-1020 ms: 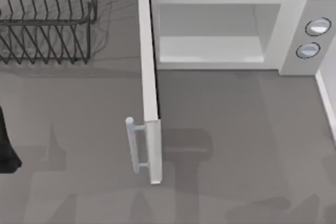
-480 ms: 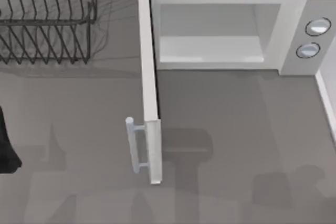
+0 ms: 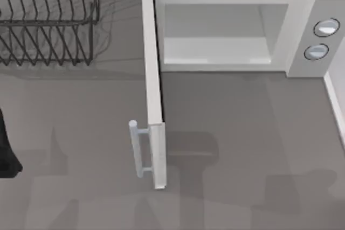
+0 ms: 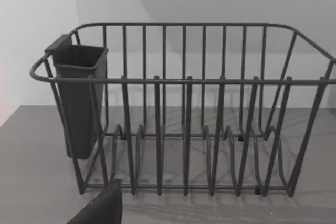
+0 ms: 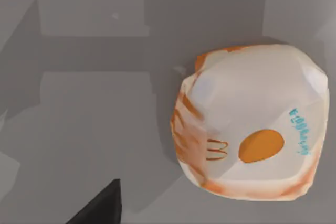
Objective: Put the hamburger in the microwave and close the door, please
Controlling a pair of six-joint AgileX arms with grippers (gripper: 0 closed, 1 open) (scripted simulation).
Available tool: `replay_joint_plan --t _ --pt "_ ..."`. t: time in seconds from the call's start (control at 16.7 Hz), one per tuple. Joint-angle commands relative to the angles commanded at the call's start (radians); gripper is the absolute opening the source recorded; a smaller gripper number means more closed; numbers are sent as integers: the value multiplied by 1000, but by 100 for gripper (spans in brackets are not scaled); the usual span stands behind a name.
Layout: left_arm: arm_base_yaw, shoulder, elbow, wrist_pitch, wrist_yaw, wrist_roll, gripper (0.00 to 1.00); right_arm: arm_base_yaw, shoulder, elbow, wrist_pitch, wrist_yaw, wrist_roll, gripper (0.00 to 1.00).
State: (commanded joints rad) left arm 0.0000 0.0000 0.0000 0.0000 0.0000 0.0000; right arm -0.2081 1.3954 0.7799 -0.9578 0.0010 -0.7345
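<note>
A grey worktop point(image 3: 242, 133) seen from above carries a white-grey microwave point(image 3: 302, 30) at the back, two round silver-blue knobs point(image 3: 321, 39) on its right-hand panel. Its door point(image 3: 153, 90) stands fully open, swung out toward the front edge at a right angle to the cabinet, with a light bar handle point(image 3: 137, 149) on its outer face near the free end. The pale cavity point(image 3: 215, 33) holds nothing. At the back left sits a dark wire dish rack point(image 3: 48, 25); the left wrist view looks straight at this rack point(image 4: 184, 114) and the dark cutlery cup point(image 4: 79, 98) hung on one end. A black part of the left arm point(image 3: 6, 149) sits at the far left edge, parked. The hamburger point(image 5: 252, 124), in a pale wrapper with orange marks and an orange spot, lies on the worktop directly under the right wrist camera, so the right arm appears to hang above it, pointing down. A dark finger tip of the right tool point(image 5: 100, 205) shows at one edge, clear of the burger; I cannot tell whether either tool is released or clenched. The step in hand looks like the approach to pick up the burger. Next the right tool would need to descend, centre over the wrapper and grasp it gently, since the wrapper looks rounded and may slip.
</note>
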Motion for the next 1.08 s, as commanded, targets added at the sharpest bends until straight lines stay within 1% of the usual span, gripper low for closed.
replay_joint_plan --t 0.12,0.48,0.6,0.84,1.08 --pt "0 0 0 0 0 0 100 -1 30 -30 56 0 2 100" --pt "0 0 0 0 0 0 100 -1 166 -160 336 0 3 100" --pt "0 0 0 0 0 0 100 -1 190 -181 373 0 3 100" --pt "0 0 0 0 0 0 100 -1 192 -183 375 0 3 100" --pt "0 0 0 0 0 0 100 -1 192 -183 375 0 3 70"
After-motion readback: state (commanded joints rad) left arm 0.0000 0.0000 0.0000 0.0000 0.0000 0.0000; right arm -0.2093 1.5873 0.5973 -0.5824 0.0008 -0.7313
